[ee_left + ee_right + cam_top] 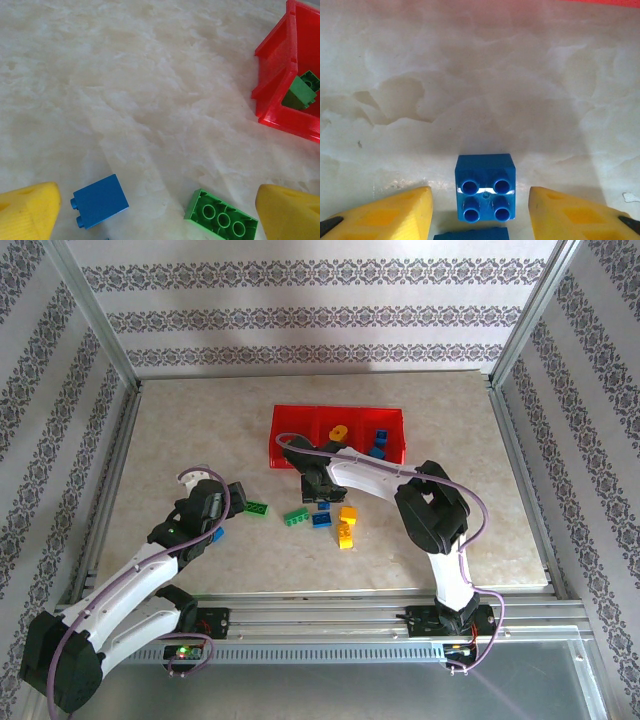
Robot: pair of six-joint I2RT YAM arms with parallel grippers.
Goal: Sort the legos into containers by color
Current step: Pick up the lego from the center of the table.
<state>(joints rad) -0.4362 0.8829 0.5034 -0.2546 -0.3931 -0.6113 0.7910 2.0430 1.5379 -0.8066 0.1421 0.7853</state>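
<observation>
A blue brick (485,187) lies on the table (470,75) short of the red tray (298,422). It sits between the right gripper (480,192)'s half-spread fingers, untouched, with a second blue brick (470,234) crowding it. The left gripper (157,192) gapes wide and empty above a loose blue brick (100,201) and a green brick (221,217).

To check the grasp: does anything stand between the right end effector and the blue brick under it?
Nothing visible does. The blue brick lies on the table between the yellow fingers, with a free gap on each side. A second blue brick lies nearer the wrist, outside those gaps.
</observation>
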